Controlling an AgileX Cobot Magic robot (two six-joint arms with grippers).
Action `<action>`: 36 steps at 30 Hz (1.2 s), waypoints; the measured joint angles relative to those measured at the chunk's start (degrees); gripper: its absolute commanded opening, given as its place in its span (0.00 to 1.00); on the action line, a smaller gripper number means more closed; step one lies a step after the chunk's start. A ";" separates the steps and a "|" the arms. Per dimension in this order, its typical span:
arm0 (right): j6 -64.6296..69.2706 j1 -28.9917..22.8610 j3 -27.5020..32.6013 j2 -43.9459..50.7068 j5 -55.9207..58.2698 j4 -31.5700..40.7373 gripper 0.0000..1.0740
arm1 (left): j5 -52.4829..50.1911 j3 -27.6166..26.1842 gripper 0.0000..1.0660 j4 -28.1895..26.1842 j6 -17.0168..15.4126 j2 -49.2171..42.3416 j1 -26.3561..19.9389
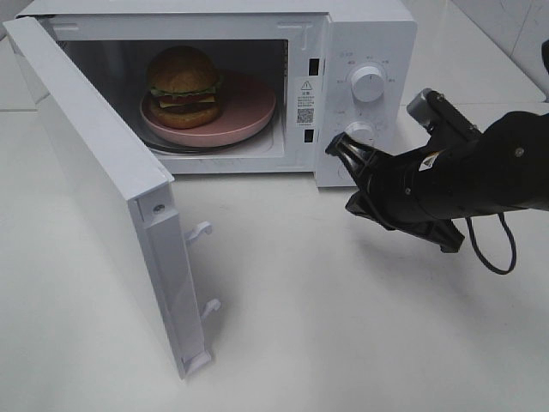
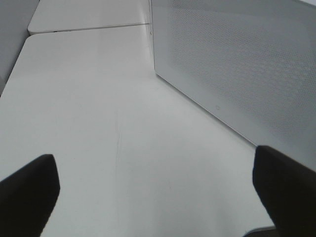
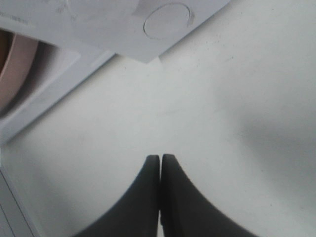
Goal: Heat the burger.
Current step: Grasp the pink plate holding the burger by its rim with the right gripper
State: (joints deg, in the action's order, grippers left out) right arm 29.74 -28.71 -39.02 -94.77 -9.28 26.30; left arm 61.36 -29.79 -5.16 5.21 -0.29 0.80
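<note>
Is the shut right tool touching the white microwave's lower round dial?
Apart. The right wrist view shows white table between the black right tool and the lower round dial.

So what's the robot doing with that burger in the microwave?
The burger sits on a pink plate inside the microwave, and the door is wide open. The right tool is shut and holds nothing. It is out in front of the lower knob without touching it. The left tool is open and empty over the table. Nothing is heating yet, because the door has not been closed.
</note>
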 measured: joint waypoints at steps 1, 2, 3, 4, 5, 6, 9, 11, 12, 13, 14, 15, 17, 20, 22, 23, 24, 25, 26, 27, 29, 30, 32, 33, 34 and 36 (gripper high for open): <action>-2.01 0.11 -0.11 0.46 1.66 0.00 0.00 | 0.00 0.00 0.95 0.00 0.00 0.00 0.00; -2.01 0.11 -0.11 0.46 1.66 0.00 0.00 | 0.00 0.00 0.95 0.00 0.00 0.00 0.00; -7.16 0.23 -0.57 1.60 6.07 -0.06 0.00 | 0.00 0.00 0.95 0.00 0.00 0.00 0.00; -9.80 0.23 -0.86 2.12 8.08 -0.06 0.01 | 0.00 0.00 0.95 0.00 0.00 0.00 0.00; -9.80 0.23 -0.86 2.12 8.08 -0.06 0.01 | 0.00 0.00 0.95 0.00 0.00 0.00 0.00; -15.07 0.23 -1.89 3.09 11.80 -0.17 0.01 | 0.00 0.00 0.95 0.00 0.00 0.00 0.00; -23.55 0.23 -4.07 4.13 18.05 -0.34 0.01 | 0.00 0.00 0.95 0.00 0.00 0.00 0.00; -29.74 0.23 -5.56 4.35 22.75 -0.34 0.02 | 0.00 0.00 0.95 0.00 0.00 0.00 0.00; -32.54 0.23 -6.36 4.41 25.10 -0.34 0.02 | 0.00 0.00 0.95 0.00 0.00 0.00 0.00; -32.54 0.23 -6.36 4.41 25.10 -0.34 0.02 | 0.00 0.00 0.95 0.00 0.00 0.00 0.00; -37.87 0.23 -7.62 4.41 29.11 -0.34 0.02 | 0.00 0.00 0.95 0.00 0.00 0.00 0.00; -40.85 0.23 -8.19 4.41 31.11 -0.40 0.02 | 0.00 0.00 0.95 0.00 0.00 0.00 0.00; -46.24 0.23 -9.28 4.53 34.55 -1.26 0.03 | 0.00 0.00 0.95 0.00 0.00 0.00 0.00; -54.09 0.23 -10.89 4.76 39.94 -4.07 0.03 | 0.00 0.00 0.95 0.00 0.00 0.00 0.00; -59.24 0.23 -12.15 4.81 43.72 -6.93 0.03 | 0.00 0.00 0.95 0.00 0.00 0.00 0.00; -61.82 0.23 -12.78 4.81 45.55 -8.54 0.03 | 0.00 0.00 0.95 0.00 0.00 0.00 0.00; -61.82 0.23 -12.78 4.81 45.55 -8.54 0.03 | 0.00 0.00 0.95 0.00 0.00 0.00 0.00; -66.58 0.23 -13.81 4.81 48.30 -11.29 0.03 | 0.00 0.00 0.95 0.00 0.00 0.00 0.00; -68.75 0.23 -14.15 4.81 49.33 -12.32 0.03 | 0.00 0.00 0.95 0.00 0.00 0.00 0.00; -68.75 0.23 -14.15 4.81 49.33 -12.32 0.03 | 0.00 0.00 0.95 0.00 0.00 0.00 0.00; -80.04 0.23 -15.53 4.81 51.51 -15.47 0.03 | 0.00 0.00 0.95 0.00 0.00 0.00 0.00; -80.04 0.23 -15.53 4.81 51.51 -15.47 0.03 | 0.00 0.00 0.95 0.00 0.00 0.00 0.00; -88.98 0.23 -16.04 4.81 51.80 -16.79 0.04 | 0.00 0.00 0.95 0.00 0.00 0.00 0.00; -88.98 0.23 -16.04 4.81 51.80 -16.79 0.04 | 0.00 0.00 0.95 0.00 0.00 0.00 0.00; -91.56 0.23 -16.10 4.81 51.80 -17.36 0.04 | 0.00 0.00 0.95 0.00 0.00 0.00 0.00; -97.52 0.23 -16.33 4.81 51.85 -18.51 0.05 | 0.00 0.00 0.95 0.00 0.00 0.00 0.00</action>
State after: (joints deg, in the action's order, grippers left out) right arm -67.78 -28.48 -55.35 -89.95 42.57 7.79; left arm 61.36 -29.79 -5.16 5.21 -0.29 0.80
